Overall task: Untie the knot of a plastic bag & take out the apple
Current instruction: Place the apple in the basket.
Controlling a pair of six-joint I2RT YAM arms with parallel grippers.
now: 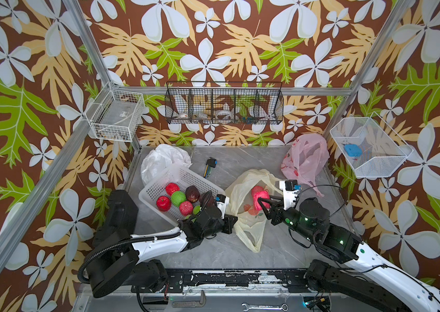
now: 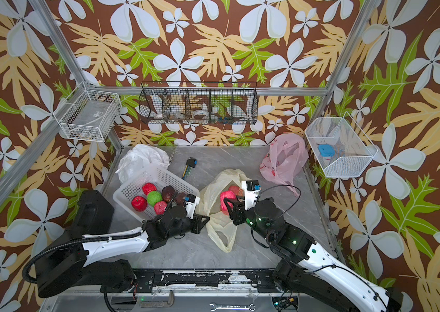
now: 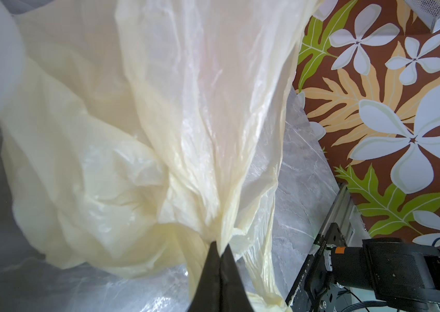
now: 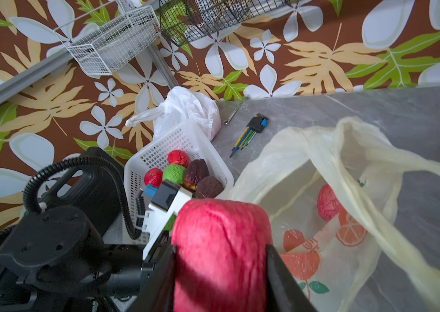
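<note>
The pale yellow plastic bag [image 1: 248, 229] [image 2: 221, 235] [image 4: 348, 151] lies mid-table with its mouth spread open and its handles loose. My right gripper [image 1: 262, 205] [image 2: 227, 206] [image 4: 221, 247] holds a pinkish-red apple [image 1: 260, 197] [image 2: 227, 200] [image 4: 221, 229] between its jaws, just above the bag's mouth. Inside the bag, the right wrist view shows another red fruit [image 4: 328, 202] behind the film. My left gripper [image 1: 233, 218] [image 2: 204, 220] [image 3: 220, 247] is shut on a bunched fold of the bag's [image 3: 186, 135] left edge.
A white plastic basket [image 1: 159, 186] with several red, green and dark fruits stands left of the bag, touching my left arm. A white bag [image 1: 162, 159], a hex key set [image 1: 210, 166] and a pink bag [image 1: 305, 156] lie at the back. Wire baskets hang on the walls.
</note>
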